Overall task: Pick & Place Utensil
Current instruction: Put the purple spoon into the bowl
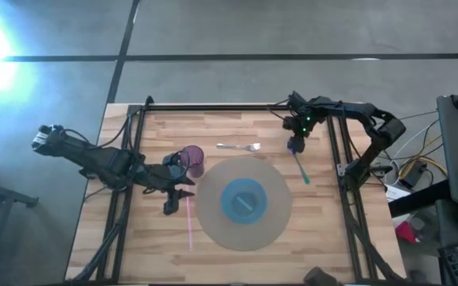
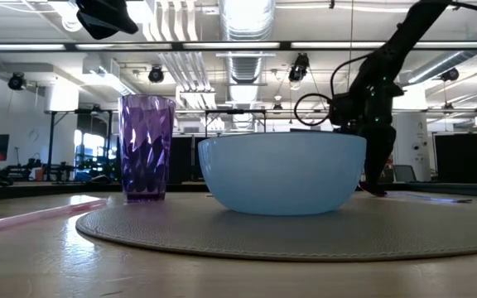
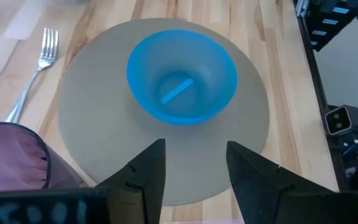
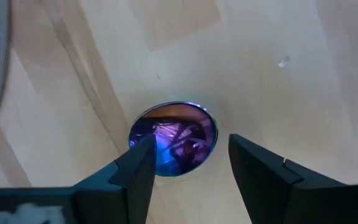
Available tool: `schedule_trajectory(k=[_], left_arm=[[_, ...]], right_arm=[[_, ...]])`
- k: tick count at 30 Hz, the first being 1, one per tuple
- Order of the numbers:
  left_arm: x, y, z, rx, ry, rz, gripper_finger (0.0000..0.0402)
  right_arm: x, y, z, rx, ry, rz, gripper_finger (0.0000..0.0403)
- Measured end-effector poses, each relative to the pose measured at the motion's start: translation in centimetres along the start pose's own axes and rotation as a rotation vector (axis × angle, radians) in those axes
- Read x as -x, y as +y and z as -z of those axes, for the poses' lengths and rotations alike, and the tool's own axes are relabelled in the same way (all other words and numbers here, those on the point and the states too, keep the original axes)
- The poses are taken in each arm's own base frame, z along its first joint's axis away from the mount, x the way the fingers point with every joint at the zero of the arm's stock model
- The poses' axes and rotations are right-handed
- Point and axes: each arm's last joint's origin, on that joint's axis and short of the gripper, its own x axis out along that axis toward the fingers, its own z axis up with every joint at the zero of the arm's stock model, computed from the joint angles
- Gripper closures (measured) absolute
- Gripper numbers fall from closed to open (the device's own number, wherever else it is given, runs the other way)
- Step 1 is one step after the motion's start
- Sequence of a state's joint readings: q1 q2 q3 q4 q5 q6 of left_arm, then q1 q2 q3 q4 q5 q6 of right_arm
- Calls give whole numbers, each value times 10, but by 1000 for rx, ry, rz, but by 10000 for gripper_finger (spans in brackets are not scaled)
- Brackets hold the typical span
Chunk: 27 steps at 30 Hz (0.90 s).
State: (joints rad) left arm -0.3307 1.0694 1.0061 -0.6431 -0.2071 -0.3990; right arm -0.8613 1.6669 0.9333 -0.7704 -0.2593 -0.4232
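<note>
A spoon with a shiny purple-blue bowl and a green handle lies flat on the wood, right of the round mat. My right gripper is open and points down over the spoon's bowl end, one finger on each side of it. Whether they touch it cannot be told. A silver fork lies beyond the mat. A pink stick lies left of the mat. My left gripper is open and hovers beside the purple cup.
A blue bowl sits on the grey round mat, with a small light-blue piece inside it. The purple cup stands at the mat's far-left edge. Black frame rails run along the table's sides.
</note>
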Motion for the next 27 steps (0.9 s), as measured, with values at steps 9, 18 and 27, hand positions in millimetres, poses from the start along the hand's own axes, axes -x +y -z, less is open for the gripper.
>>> schedule_trajectory(k=[9, 18, 27], left_arm=[[0, 0, 0, 3, -2, -4, 241], [0, 0, 0, 6, -2, -4, 241], [0, 0, 0, 6, -2, -4, 241]], right_arm=[[1, -4, 1, -4, -16, -4, 223], [0, -5, -1, -13, -41, 8, 223], [-8, -4, 7, -22, -23, 0, 223]])
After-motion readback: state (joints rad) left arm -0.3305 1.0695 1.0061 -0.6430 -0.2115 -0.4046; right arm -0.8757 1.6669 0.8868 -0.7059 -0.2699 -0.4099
